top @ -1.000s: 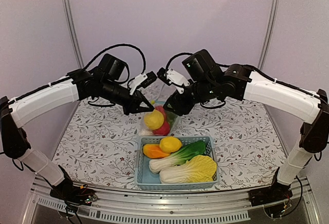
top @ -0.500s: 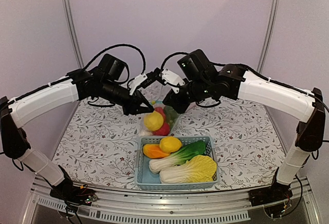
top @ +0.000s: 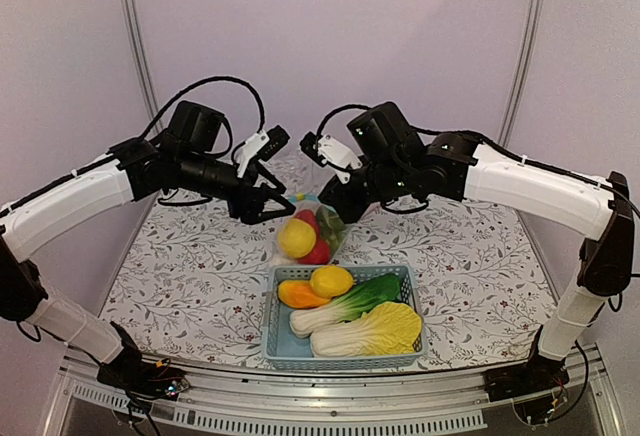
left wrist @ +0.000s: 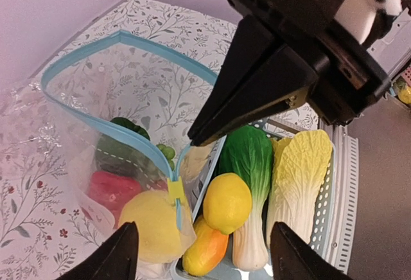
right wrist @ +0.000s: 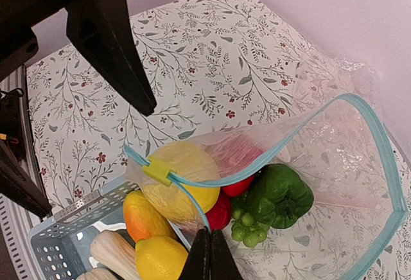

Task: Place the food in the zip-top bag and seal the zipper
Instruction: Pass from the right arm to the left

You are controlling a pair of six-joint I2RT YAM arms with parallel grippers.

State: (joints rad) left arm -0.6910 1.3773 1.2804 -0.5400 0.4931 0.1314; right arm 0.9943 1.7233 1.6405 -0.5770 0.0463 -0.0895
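The zip-top bag (right wrist: 334, 164) stands open on the table behind the basket. It holds a lemon (right wrist: 183, 180), a red fruit (right wrist: 221, 212), green grapes (right wrist: 247, 225) and a green pepper (right wrist: 279, 193). Its teal zipper (right wrist: 257, 167) carries a yellow slider (right wrist: 157, 172) at the near corner. My right gripper (right wrist: 209, 254) is shut on the zipper strip at the bag's near rim (top: 328, 213). My left gripper (left wrist: 209, 254) hangs open just left of the bag (top: 272, 204), holding nothing. More food lies in the basket: a lemon (top: 331, 280), an orange-yellow fruit (top: 298, 294), a green-leaved vegetable (top: 350, 304) and a pale cabbage (top: 378, 331).
The light-blue slatted basket (top: 273, 341) sits at the near middle of the floral tablecloth (top: 170, 276). Metal frame posts (top: 135, 46) rise at the back corners. The table's front rail (top: 330, 396) runs along the near edge.
My left gripper opened, let go of the bag's rim and drew back to the left. My right gripper moved in and shut on the zipper strip.
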